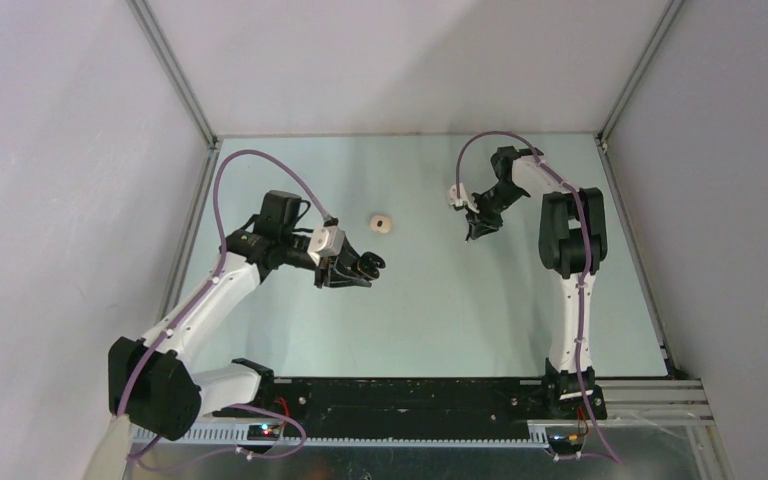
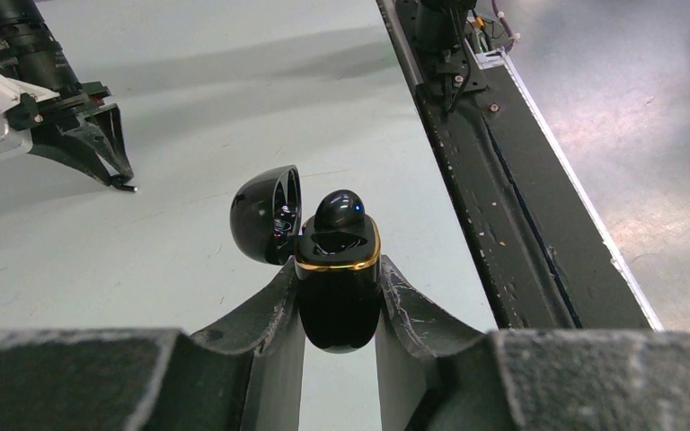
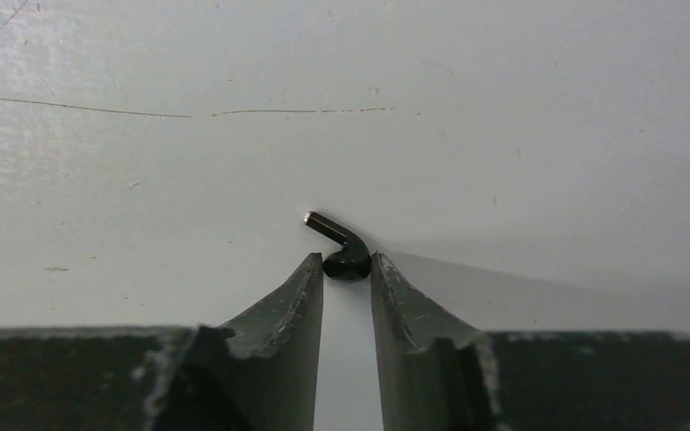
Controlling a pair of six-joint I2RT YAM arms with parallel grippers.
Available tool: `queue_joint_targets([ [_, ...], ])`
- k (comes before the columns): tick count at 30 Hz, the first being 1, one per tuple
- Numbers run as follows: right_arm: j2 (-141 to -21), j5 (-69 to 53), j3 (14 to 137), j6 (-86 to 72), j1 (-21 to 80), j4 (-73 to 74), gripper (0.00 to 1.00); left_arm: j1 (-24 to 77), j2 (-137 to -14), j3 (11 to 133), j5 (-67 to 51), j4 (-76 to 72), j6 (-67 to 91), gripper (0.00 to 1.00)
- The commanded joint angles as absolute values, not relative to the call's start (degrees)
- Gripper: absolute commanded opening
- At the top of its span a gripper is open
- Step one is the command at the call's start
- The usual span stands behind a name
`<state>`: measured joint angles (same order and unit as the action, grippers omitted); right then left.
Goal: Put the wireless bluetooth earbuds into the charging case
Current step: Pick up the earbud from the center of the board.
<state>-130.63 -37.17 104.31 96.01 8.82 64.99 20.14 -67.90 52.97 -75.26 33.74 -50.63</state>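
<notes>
My left gripper (image 2: 338, 269) was closed tight on a shiny black charging case with a gold rim (image 2: 337, 310). Its round lid (image 2: 265, 215) stood open, and one little black earbud (image 2: 337, 208) sat inside. My right gripper (image 3: 346, 265) was nearly shut, pinching a black earbud with a thin stem (image 3: 331, 228) down at the pale green table (image 1: 460, 300). A small round beige thing (image 1: 381, 222) lay on the table near my left gripper.
</notes>
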Motion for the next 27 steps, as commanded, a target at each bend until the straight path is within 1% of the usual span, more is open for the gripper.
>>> queue_joint_targets([
  [1,-130.92,-38.11,106.22,97.15,8.86,67.74,0.26,20.57,-67.71,55.71,-77.26,34.03,-52.52,0.08],
  [4,-130.12,-38.66,106.07,96.56,8.67,68.02,0.21,20.65,-67.73,55.64,-77.07,34.01,-52.52,0.08],
  [8,-125.94,-39.96,104.25,91.1,8.53,65.13,0.21,20.72,-67.82,54.84,-75.46,31.35,-50.02,0.07],
  [9,-124.76,-40.11,102.53,89.54,8.57,62.89,0.21,20.96,-67.93,53.74,-73.84,26.78,-47.91,0.07],
  [10,-121.65,-40.1,101.23,86.35,8.71,61.41,0.22,21.35,-67.94,52.93,-72.6,23.28,-41.55,0.06],
  [11,-118.0,-39.82,97.99,84.7,9.03,57.98,0.22,21.57,-67.7,50.96,-70.05,15.49,-38.31,0.06],
  [12,-115.99,-39.51,96.19,81.23,9.26,56.15,0.22,21.85,-67.69,49.87,-68.95,11.65,-31.51,0.05],
  [13,-111.64,-38.66,92.27,79.72,9.76,52.51,0.22,22.0,-67.92,48.06,-66.79,5.15,-28.41,0.05],
  [14,-109.52,-38.01,90.26,76.66,10.16,50.6,0.22,22.22,-68.4,46.93,-66.0,2.75,-23.87,0.05],
  [15,-105.12,-36.4,86.02,75.03,11.02,46.29,0.22,22.32,-68.7,46.58,-64.69,-2.04,-21.95,0.05],
  [17,-99.4,-33.72,81.13,69.08,12.55,41.99,0.22,22.55,-69.64,45.79,-63.61,-6.9,-17.45,0.05],
  [22,-89.61,-27.16,76.17,59.28,16.16,36.77,0.21,22.85,-71.36,46.15,-62.83,-11.63,-11.76,0.05],
  [24,-85.03,-23.48,75.55,56.37,18.26,34.31,0.21,22.85,-72.09,47.45,-62.25,-10.22,-11.6,0.06],
  [27,-81.21,-19.16,75.46,52.15,22.82,32.6,0.21,22.9,-73.69,49.76,-61.62,-7.64,-10.85,0.06],
])
